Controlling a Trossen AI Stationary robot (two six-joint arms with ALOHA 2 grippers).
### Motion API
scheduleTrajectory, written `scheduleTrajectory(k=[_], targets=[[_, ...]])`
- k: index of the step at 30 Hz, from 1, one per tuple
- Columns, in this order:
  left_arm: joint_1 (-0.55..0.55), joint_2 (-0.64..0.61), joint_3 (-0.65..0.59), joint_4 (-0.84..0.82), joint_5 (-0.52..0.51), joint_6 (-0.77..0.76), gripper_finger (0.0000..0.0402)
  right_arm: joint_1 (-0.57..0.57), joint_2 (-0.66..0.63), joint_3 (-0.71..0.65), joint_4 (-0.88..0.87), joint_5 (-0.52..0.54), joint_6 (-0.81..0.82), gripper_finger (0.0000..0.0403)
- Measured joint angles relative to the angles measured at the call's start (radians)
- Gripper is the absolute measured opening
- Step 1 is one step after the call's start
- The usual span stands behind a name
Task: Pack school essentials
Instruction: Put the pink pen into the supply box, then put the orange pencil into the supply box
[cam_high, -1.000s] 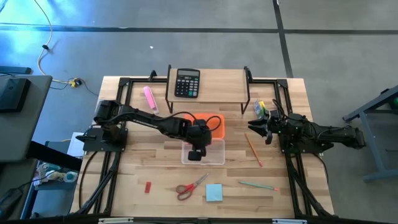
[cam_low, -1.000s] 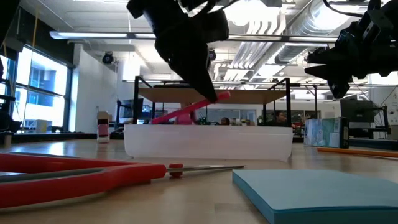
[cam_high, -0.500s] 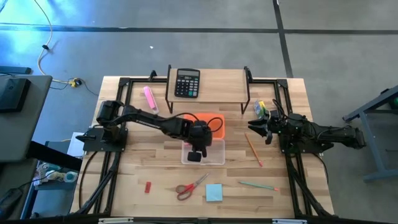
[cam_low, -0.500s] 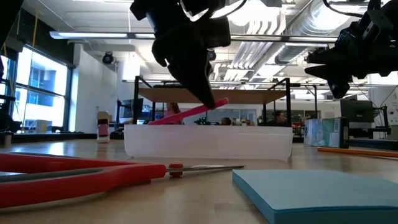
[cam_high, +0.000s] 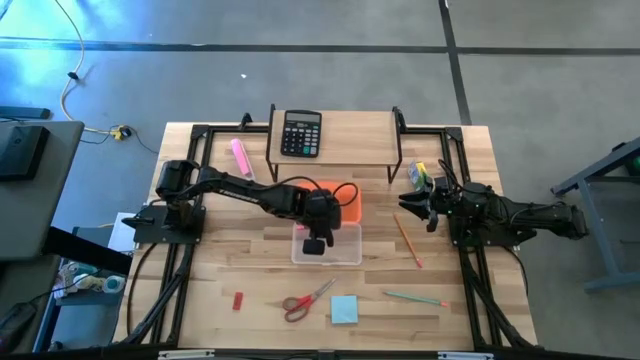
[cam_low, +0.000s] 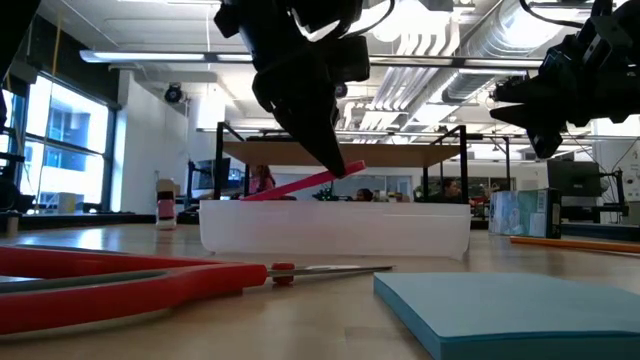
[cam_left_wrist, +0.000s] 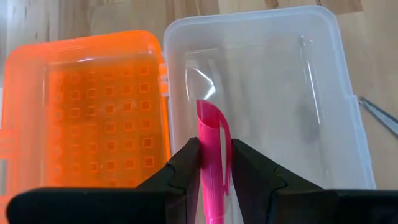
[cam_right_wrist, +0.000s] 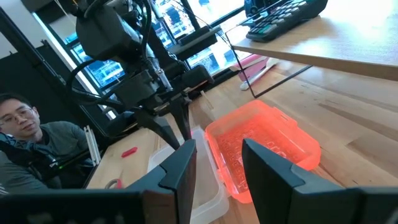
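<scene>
1. The left gripper (cam_left_wrist: 214, 163) is hanging right over the clear box (cam_high: 345, 252) at mid-table, fingers (cam_left_wrist: 186, 163) pinched tight on a pink pen (cam_left_wrist: 211, 134), so it is carrying rather than reaching.
2. The pen is sitting tilted, its far end dipping below the box rim in the low view (cam_low: 300, 185); that slant is probably letting it slide in lengthwise instead of bridging the walls.
3. The orange lid (cam_high: 343, 197) is lying open flat, hinged along the box's far side and out of the way, which is why the arm is coming in from above with nothing blocking it.
4. The box is looking bare apart from the pen tip, so I'm judging the packing as barely begun.
5. The rest is waiting on the wood near the front edge: scissors (cam_high: 308, 298), the blue pad (cam_high: 344, 310) just beside them, a green pen (cam_high: 414, 297) to the right, and a tiny eraser (cam_high: 238, 300) off to the left.
6. An orange pencil (cam_high: 407, 241) is lying right of the box, near the right gripper (cam_high: 415, 207).
7. That right gripper is idling at its own side, fingers (cam_right_wrist: 180, 171) spread apart and gripping nothing, leaving the middle to its partner.
8. The calculator (cam_high: 301, 132) is sitting up on the shelf at the back, well apart from it all.
</scene>
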Motion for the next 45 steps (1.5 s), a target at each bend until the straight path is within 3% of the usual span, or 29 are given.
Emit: scheduleTrajectory(k=[8,15,26,35,45], targets=[[-0.001,-0.001,0.0,0.008,0.066,-0.055,0.0098,0.0,0.0,0.0,0.0,0.0,0.0,0.0122],[-0.006,-0.002,-0.001,0.023,0.061,-0.08,0.0101,0.0,0.0,0.0,0.0,0.0,0.0,0.0122],[-0.004,-0.017,0.032,0.023,0.066,-0.269,0.0101,0.0,0.0,0.0,0.0,0.0,0.0,0.0122],[-0.013,-0.076,0.136,-0.027,0.063,-0.274,0.0101,0.0,0.0,0.0,0.0,0.0,0.0,0.0122],[-0.018,-0.186,0.148,-0.08,0.027,-0.263,0.0096,0.0,0.0,0.0,0.0,0.0,0.0,0.0122]])
